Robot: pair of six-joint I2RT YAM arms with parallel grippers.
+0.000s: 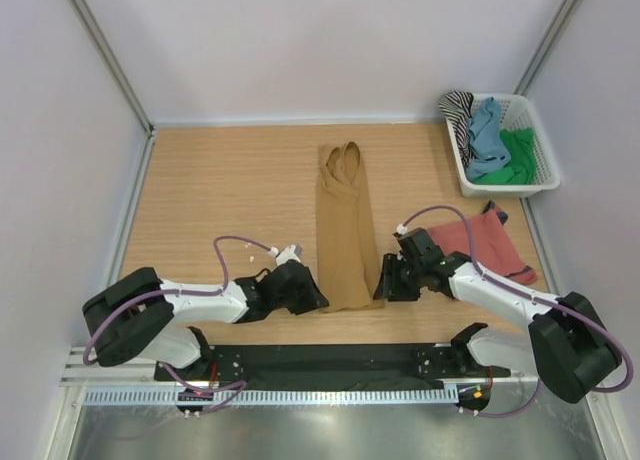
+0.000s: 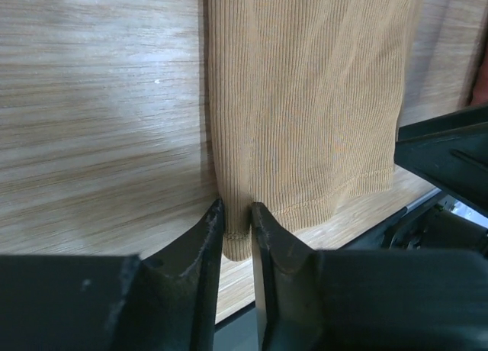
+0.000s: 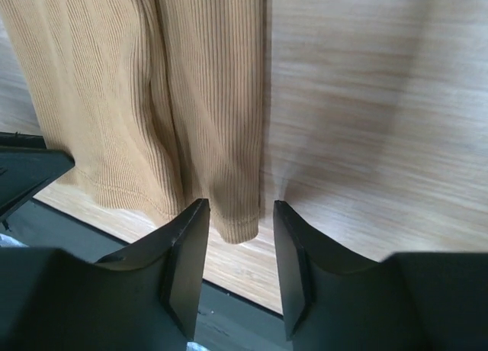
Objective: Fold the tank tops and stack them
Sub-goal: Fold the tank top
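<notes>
An ochre-brown tank top (image 1: 345,230) lies folded into a long narrow strip down the middle of the table, straps at the far end. My left gripper (image 1: 316,298) sits at its near left hem corner; in the left wrist view the jaws (image 2: 236,214) press on that corner of the ribbed cloth (image 2: 305,99) from both sides. My right gripper (image 1: 384,282) is at the near right corner. There its jaws (image 3: 238,214) stand apart around the hem corner (image 3: 236,225), with a gap on the right side. A rust-red tank top (image 1: 490,242) lies flat behind the right arm.
A white basket (image 1: 512,189) at the back right holds striped (image 1: 458,108), blue (image 1: 487,135) and green (image 1: 517,155) cloth. A black rail (image 1: 330,360) runs along the table's near edge, just below the hem. White walls enclose the table on three sides.
</notes>
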